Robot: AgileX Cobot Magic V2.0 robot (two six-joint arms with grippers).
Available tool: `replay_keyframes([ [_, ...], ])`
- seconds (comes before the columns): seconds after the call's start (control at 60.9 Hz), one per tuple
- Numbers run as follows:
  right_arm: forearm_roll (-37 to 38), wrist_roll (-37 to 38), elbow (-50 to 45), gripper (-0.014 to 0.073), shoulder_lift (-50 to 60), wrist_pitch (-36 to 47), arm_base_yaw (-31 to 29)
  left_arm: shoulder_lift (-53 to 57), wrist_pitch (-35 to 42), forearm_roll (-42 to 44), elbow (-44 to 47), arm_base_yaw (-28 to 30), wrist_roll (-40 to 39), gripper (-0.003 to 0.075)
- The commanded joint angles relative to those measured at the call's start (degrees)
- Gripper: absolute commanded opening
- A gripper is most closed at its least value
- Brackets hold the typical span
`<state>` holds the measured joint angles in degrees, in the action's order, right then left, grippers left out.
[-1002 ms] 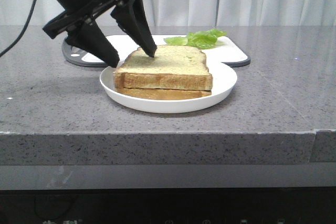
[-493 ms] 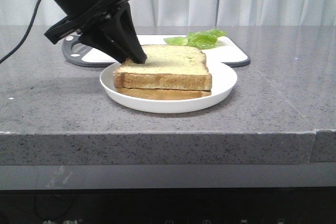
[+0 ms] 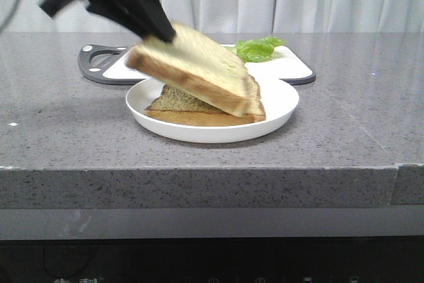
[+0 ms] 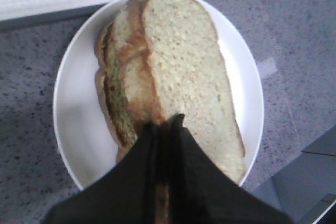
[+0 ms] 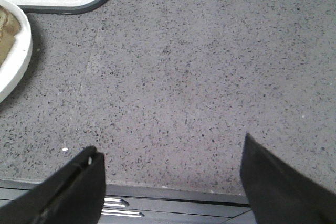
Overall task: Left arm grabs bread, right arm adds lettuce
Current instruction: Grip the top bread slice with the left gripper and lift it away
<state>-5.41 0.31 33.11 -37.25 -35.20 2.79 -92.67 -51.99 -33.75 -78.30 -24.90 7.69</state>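
Note:
My left gripper [image 3: 159, 33] is shut on the left edge of the bread [image 3: 199, 71], a thick toast slice with a brown crust. The slice is tilted, its left end lifted and its right end still resting on the second slice [image 3: 182, 102] in the white plate [image 3: 281, 104]. In the left wrist view the gripper [image 4: 164, 124] pinches the bread [image 4: 184, 61] over the plate [image 4: 73, 103]. The green lettuce [image 3: 257, 48] lies on the white cutting board [image 3: 285, 65] behind the plate. My right gripper [image 5: 170, 153] is open over bare counter near the front edge and does not show in the front view.
The grey stone counter [image 3: 344, 111] runs wide to the right of the plate. In the right wrist view the plate's rim [image 5: 18, 56] and the board's corner [image 5: 79, 1] are at the far left. The counter's front edge [image 5: 173, 191] lies just under the right fingers.
My left gripper closed on the bread's left edge and rose up and left, tilting the top slice off the lower one. The lower slice's face is now exposed.

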Motion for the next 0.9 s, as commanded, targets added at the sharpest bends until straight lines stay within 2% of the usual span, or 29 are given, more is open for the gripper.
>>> replay_keyframes([
  [0.0,-0.2,-0.3,3.0,0.0552,-0.3,3.3,-0.3,7.0,0.4,-1.8,-1.4,2.2,0.2,-0.002],
  [0.263,-3.5,-1.0,9.9,0.0552,-2.5,0.3,-0.3,21.6,0.2,-1.7,5.5,10.9,0.4,-0.002],
  [0.542,-11.3,-6.2,17.3,0.054,-13.4,0.3,-0.3,37.7,-1.3,-0.7,17.2,21.7,0.7,-0.002],
  [0.706,-17.4,-9.7,22.8,0.054,-22.6,0.3,-0.3,44.6,-2.0,0.1,21.9,24.6,0.7,-0.002],
  [0.887,-24.6,-13.4,29.9,0.054,-33.2,0.3,-0.3,49.3,-2.9,0.6,23.2,24.7,0.7,-0.002],
])
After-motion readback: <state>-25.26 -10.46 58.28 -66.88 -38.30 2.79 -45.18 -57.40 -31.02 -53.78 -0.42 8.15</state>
